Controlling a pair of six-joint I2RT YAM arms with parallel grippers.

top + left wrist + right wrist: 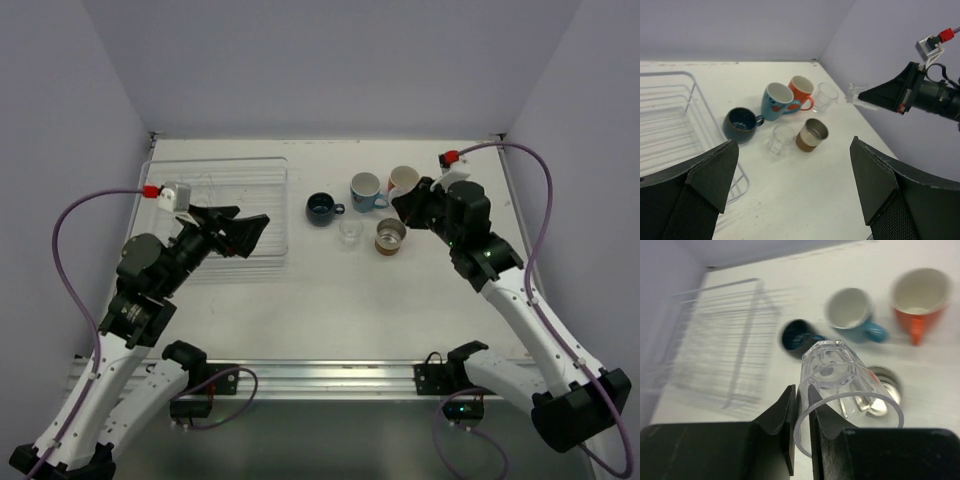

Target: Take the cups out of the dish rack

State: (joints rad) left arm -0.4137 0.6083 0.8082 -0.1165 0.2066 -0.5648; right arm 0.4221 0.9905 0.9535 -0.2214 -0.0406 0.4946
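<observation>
Left arm: fingers point(707, 177) spread wide, nothing between them. The left gripper point(243, 232) hangs over the right-hand edge of the dish rack point(190, 180), pointing toward the cups.

Right arm: right gripper point(801, 397) has its fingers nearly pressed together, pinching the rim wall of a small clear cup point(832, 370). That cup is tilted, its base pointing away from the wrist, and is held above the cluster of cups.

On the counter point(330, 310), right of the rack:
- dark-blue mug point(321, 208), nearest the rack
- light-blue mug point(366, 190), just beside the dark-blue one
- orange mug point(402, 179), next to the light-blue mug and partly behind the right arm
- second clear cup point(350, 232), upright, in front of the two blue mugs
- tan cup point(390, 236), just right of that clear cup

All five stand apart from the rack.
</observation>
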